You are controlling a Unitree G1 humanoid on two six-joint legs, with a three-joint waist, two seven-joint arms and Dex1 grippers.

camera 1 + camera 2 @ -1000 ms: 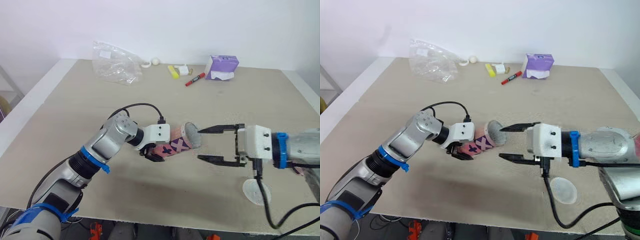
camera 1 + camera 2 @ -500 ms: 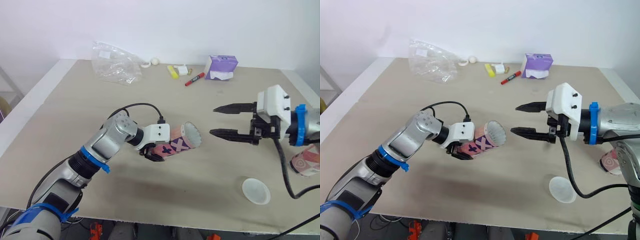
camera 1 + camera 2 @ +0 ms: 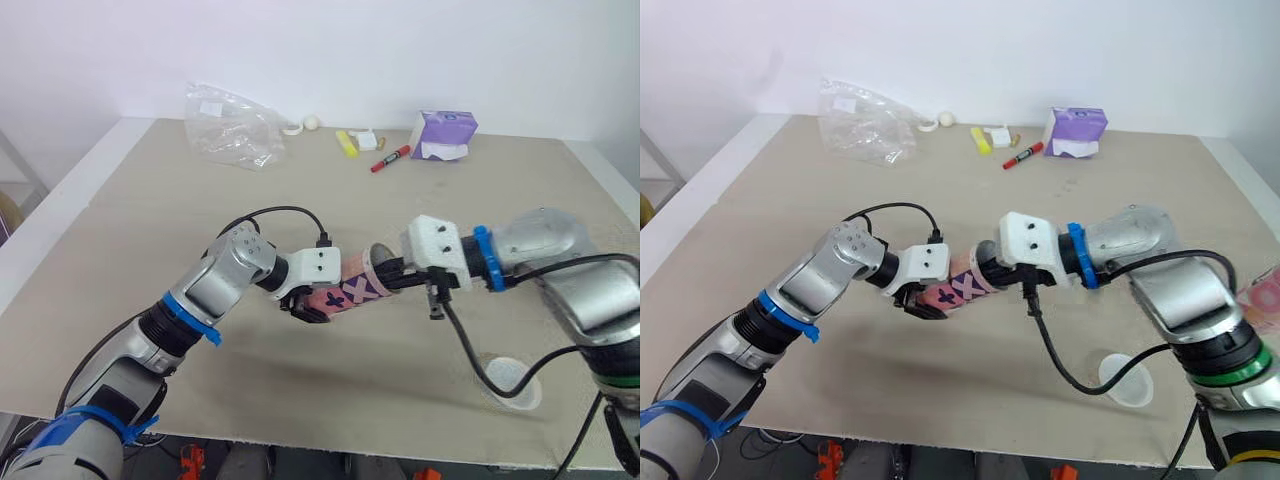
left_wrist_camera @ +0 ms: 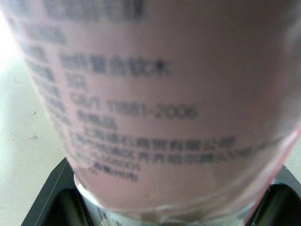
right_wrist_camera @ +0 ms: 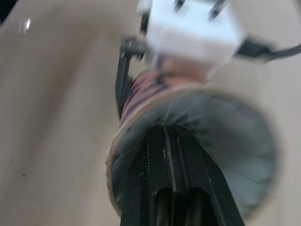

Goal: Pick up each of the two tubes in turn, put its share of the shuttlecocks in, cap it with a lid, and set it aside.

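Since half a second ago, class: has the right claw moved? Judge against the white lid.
Yes. The right claw has swung to the robot's left, away from the white lid, into the mouth of the pink tube.

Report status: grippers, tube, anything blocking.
Left gripper shut on pink tube. Right gripper shut, fingertips inside the tube's mouth. Lid lying on table, tube uncapped. Nothing blocking.

Pink tube (image 3: 350,291), dark and white crosses; red marker (image 3: 390,159); purple box (image 3: 445,128).
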